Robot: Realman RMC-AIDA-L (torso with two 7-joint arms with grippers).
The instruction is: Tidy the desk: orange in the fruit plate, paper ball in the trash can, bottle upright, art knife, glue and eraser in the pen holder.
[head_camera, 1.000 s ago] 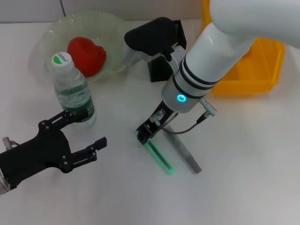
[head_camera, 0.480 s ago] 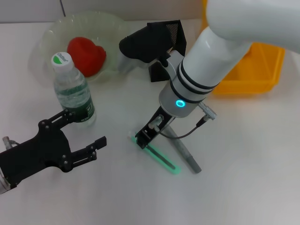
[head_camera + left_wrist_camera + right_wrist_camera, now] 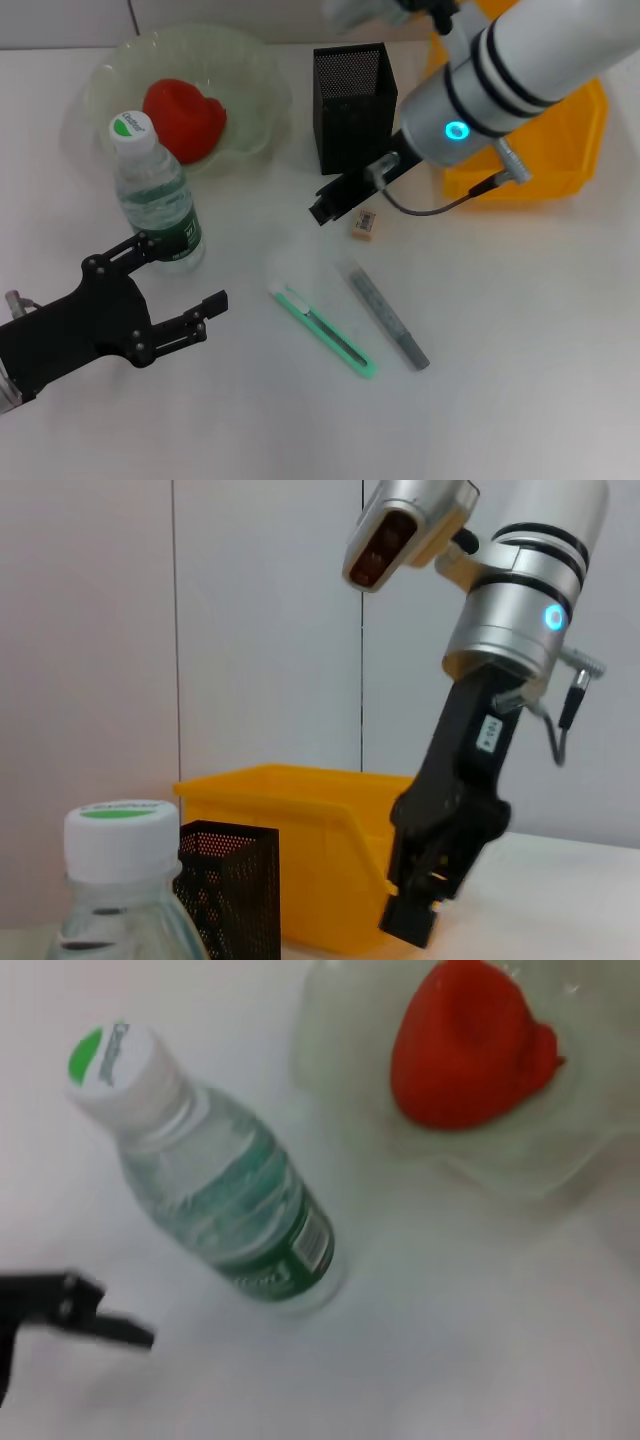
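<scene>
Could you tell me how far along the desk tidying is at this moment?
Done: the orange sits in the fruit plate, and the bottle stands upright. In hand: nothing. Left: the art knife, glue and eraser lie on the desk, outside the pen holder.

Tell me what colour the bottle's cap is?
White with a green top; the bottle shows it best in the right wrist view.

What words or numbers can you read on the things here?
None can be read for sure.
Bottle cap: green mark with tiny writing, too blurred.
Bottle label: barcode and small print, unreadable.
Eraser: barcode only, too small.
Sticker on the right gripper: digits too small.
</scene>
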